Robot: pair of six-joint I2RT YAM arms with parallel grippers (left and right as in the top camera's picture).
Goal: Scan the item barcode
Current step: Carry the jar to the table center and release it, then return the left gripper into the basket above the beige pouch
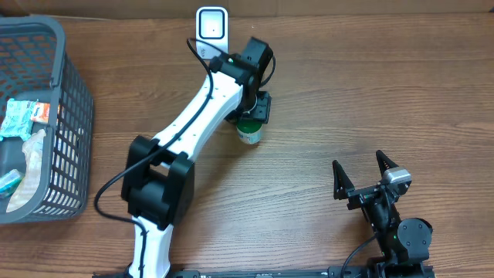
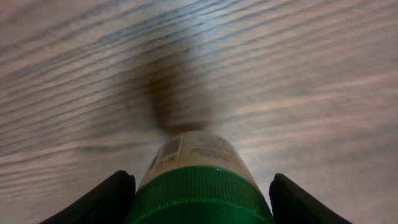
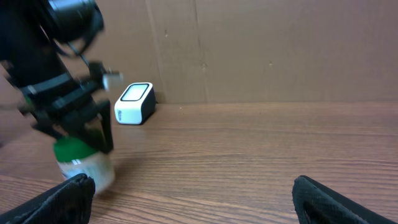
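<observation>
- Overhead and wrist views showed the left gripper [image 2: 199, 202] clamped on the green cap of a bottle [image 1: 249, 133], which stood upright at the far centre of the table [image 1: 347, 93].
- The scanner [image 1: 211, 25] lay farther back and slightly left of the bottle, near but apart, with the left arm by far the closer one.
- The right gripper [image 1: 364, 176] sat at the near right, jaws spread wide and empty.
- Whether the bottle's base touched the wood could not be told. The label [image 2: 186, 149] was blurred, so the barcode's side was unclear.
</observation>
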